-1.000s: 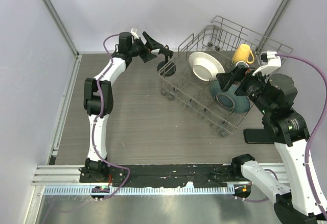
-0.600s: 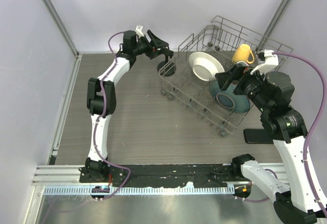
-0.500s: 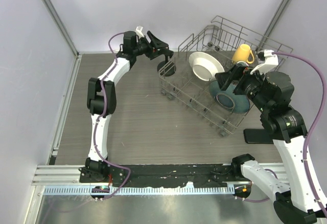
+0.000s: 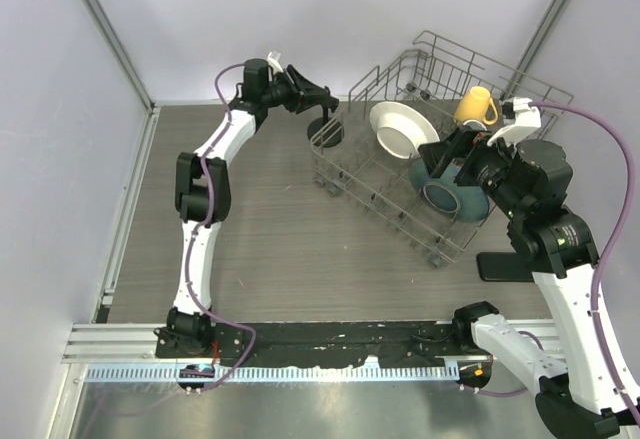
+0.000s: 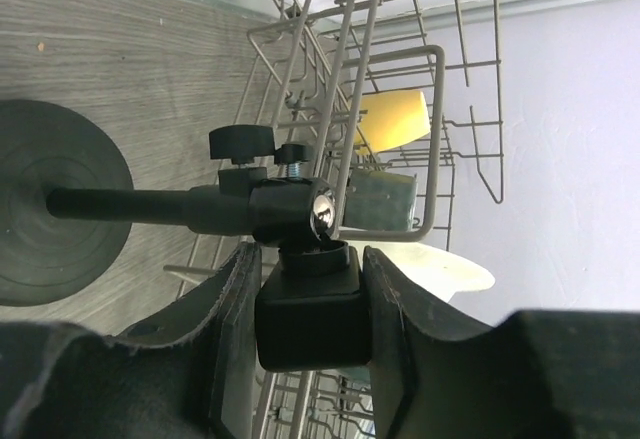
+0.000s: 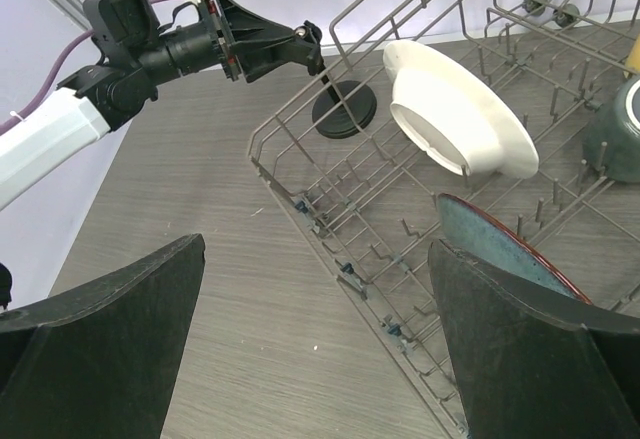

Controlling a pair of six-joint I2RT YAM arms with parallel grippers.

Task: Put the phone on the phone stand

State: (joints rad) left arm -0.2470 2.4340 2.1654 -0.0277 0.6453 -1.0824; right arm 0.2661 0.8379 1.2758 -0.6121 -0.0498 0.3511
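Observation:
The phone stand (image 4: pixel 329 134) is all black, with its round base on the table against the left end of the dish rack. My left gripper (image 4: pixel 321 100) reaches in from the left at the top of its stem. In the left wrist view both pads of the left gripper (image 5: pixel 311 271) press the sides of the square block of the phone stand (image 5: pixel 312 314), and the stem and disc base (image 5: pixel 45 214) run off to the left. The phone (image 4: pixel 503 266) lies flat at the table's right edge, partly behind my right arm. My right gripper (image 4: pixel 447 155) hangs open over the rack, holding nothing.
The grey wire dish rack (image 4: pixel 352 185) holds a white plate (image 4: pixel 400 127), a blue dish (image 4: pixel 452 196) and a yellow mug (image 4: pixel 476 105). Its left wires stand right beside the stand. Bare wooden table (image 4: pixel 270 229) spreads in front of the rack.
My left gripper has moved right onto the stand's top, and its jaws have come together on the block. The right arm has hardly shifted.

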